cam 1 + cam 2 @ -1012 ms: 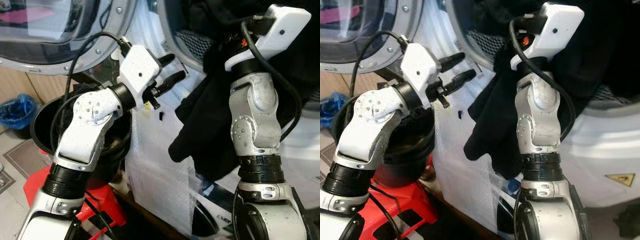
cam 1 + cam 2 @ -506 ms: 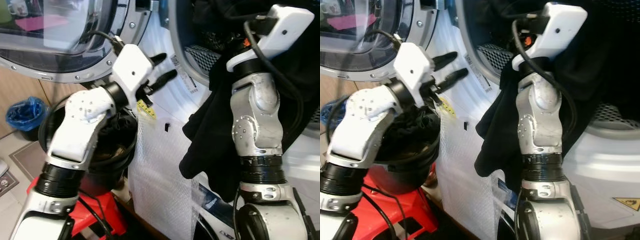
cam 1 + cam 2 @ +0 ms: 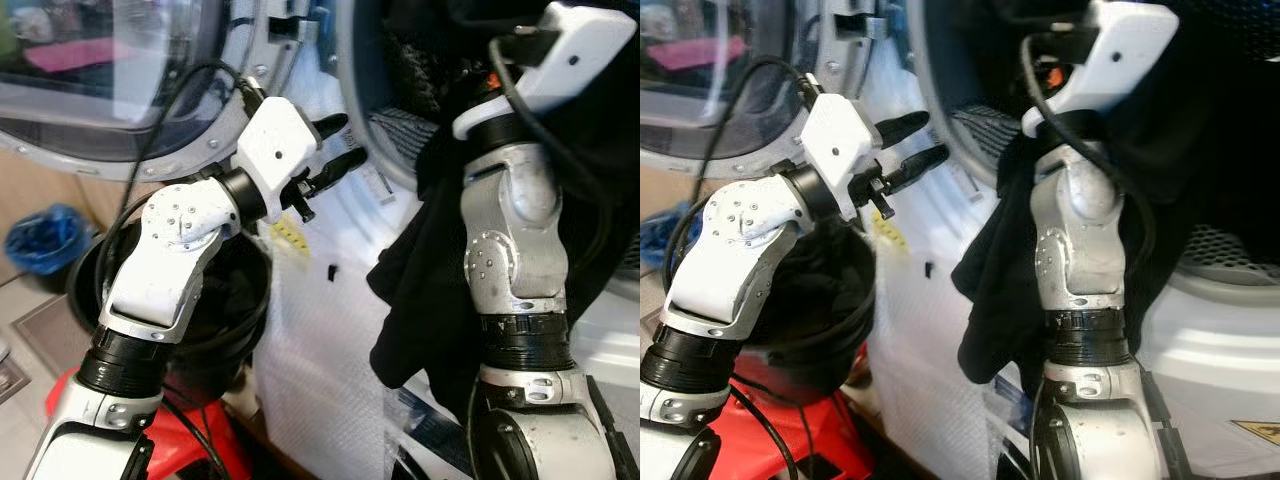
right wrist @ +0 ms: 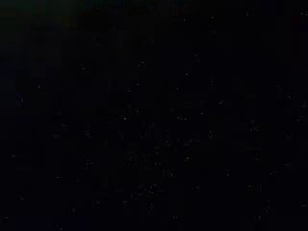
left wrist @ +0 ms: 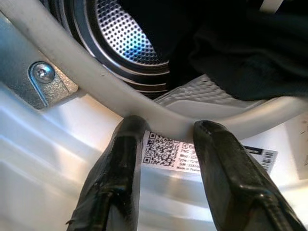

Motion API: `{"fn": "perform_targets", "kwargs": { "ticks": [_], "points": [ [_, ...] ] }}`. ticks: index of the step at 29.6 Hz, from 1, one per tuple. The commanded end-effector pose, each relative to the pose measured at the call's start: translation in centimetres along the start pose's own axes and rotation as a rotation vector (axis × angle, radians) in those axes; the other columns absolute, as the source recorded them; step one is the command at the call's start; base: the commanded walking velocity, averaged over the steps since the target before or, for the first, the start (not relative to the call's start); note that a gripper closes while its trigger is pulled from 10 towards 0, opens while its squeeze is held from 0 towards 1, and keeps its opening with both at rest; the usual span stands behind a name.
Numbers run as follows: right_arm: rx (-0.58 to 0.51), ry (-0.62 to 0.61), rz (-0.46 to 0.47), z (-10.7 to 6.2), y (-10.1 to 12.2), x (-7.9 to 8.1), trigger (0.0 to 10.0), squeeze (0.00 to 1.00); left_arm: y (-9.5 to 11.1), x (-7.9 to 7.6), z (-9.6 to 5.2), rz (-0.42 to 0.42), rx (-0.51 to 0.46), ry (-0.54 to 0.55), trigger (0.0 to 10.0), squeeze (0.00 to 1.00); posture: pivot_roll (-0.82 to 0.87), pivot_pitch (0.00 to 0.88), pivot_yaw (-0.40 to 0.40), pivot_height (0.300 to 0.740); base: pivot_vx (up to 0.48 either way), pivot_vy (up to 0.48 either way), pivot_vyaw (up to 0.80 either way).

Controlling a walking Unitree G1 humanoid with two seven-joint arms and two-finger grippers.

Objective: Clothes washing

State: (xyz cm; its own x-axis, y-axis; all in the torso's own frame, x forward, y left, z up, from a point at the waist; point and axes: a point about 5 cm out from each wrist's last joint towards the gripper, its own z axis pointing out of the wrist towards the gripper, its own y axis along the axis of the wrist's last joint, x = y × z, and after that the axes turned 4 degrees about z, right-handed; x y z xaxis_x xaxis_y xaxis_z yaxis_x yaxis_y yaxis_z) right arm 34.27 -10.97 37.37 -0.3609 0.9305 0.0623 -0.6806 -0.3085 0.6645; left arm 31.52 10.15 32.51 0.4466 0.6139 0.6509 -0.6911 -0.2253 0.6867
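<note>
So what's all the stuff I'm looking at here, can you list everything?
Washing machine: one, white, straight ahead, drum open.
Washer door: one, glass with a silver rim, swung open at upper left.
Black garment: one, hanging out of the drum opening behind the right arm.
Rating sticker: one, white with a QR code, below the drum rim.
Black bucket: one, left of the machine, dark clothes inside.
Red stool: one, under the bucket.
Blue bag: one, far left on the floor.
Left gripper: black fingers, open, empty, by the drum rim.
Right arm: silver, reaching up into the drum, its gripper buried in dark fabric.
</note>
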Motion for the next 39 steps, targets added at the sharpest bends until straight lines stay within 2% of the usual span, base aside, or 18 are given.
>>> {"fn": "perform_targets", "kwargs": {
  "ticks": [1, 21, 22, 23, 24, 25, 29, 33, 35, 36, 39],
  "points": [
    [0.015, -0.035, -0.01, -0.5, -0.1, -1.3, 10.0, 0.0, 0.7, -0.2, 0.4, -0.001, -0.032, -0.006, 10.0, 0.0, 0.2, 0.189, -0.102, 0.74, 0.315, 0.0, 0.0],
    [0.017, -0.036, -0.01, -0.6, -0.1, -1.3, 10.0, 0.0, 0.7, -0.2, 0.4, 0.001, -0.033, -0.008, 10.0, 0.0, 0.2, 0.189, -0.102, 0.74, 0.315, 0.0, 0.0],
    [0.014, -0.144, -0.135, 1.6, 0.8, -3.5, 10.0, 0.0, 0.0, -3.9, -0.1, -0.025, -0.034, -0.173, 10.0, 0.0, 0.21, 0.167, -0.101, 0.74, 0.0, 0.0, 0.0],
    [0.0, -0.24, -0.227, 3.1, 2.0, -5.3, 10.0, 0.0, -0.3, -6.8, -0.5, -0.054, -0.041, -0.289, 10.0, 0.0, 0.21, 0.168, -0.103, 0.74, 0.0, 0.0, 0.0],
    [-0.014, -0.307, -0.284, 4.0, 3.0, -6.5, 10.0, 0.0, -0.4, -8.7, -1.0, -0.077, -0.05, -0.364, 10.0, 0.0, 0.21, 0.168, -0.103, 0.74, 0.0, 0.0, 0.0],
    [-0.017, -0.334, -0.297, 4.5, 3.4, -6.9, 10.0, 0.0, -0.6, -10.0, -1.0, -0.051, -0.05, -0.396, 10.0, 0.0, 0.22, 0.171, -0.107, 0.74, 0.0, 0.0, 0.0],
    [-0.005, -0.276, -0.271, 4.6, 2.4, -5.4, 10.0, 0.0, 0.0, -10.3, -0.7, -0.039, -0.071, -0.37, 10.0, 0.0, 0.23, 0.173, -0.106, 0.74, 0.0, 0.0, 0.0],
    [0.002, -0.242, -0.258, 4.3, 1.9, -4.8, 10.0, 0.0, 0.3, -9.9, -0.8, -0.017, -0.085, -0.345, 10.0, 0.0, 0.23, 0.172, -0.102, 0.74, 0.0, 0.0, 0.0],
    [-0.003, -0.233, -0.251, 4.3, 1.8, -4.7, 10.0, 0.0, 0.6, -9.5, -0.8, 0.016, -0.092, -0.321, 10.0, 0.0, 0.22, 0.173, -0.1, 0.74, 0.0, 0.0, 0.0],
    [-0.015, -0.232, -0.253, 4.5, 1.7, -4.7, 10.0, 0.0, 1.0, -9.3, -0.9, 0.072, -0.112, -0.305, 10.0, 0.0, 0.22, 0.173, -0.1, 0.74, 0.0, 0.0, 0.0],
    [-0.035, -0.225, -0.262, 4.9, 1.8, -4.7, 10.0, 0.0, 1.3, -9.4, -1.1, 0.166, -0.13, -0.317, 10.0, 0.0, 0.22, 0.173, -0.097, 0.74, 0.0, 0.0, 0.0]
  ]
}}
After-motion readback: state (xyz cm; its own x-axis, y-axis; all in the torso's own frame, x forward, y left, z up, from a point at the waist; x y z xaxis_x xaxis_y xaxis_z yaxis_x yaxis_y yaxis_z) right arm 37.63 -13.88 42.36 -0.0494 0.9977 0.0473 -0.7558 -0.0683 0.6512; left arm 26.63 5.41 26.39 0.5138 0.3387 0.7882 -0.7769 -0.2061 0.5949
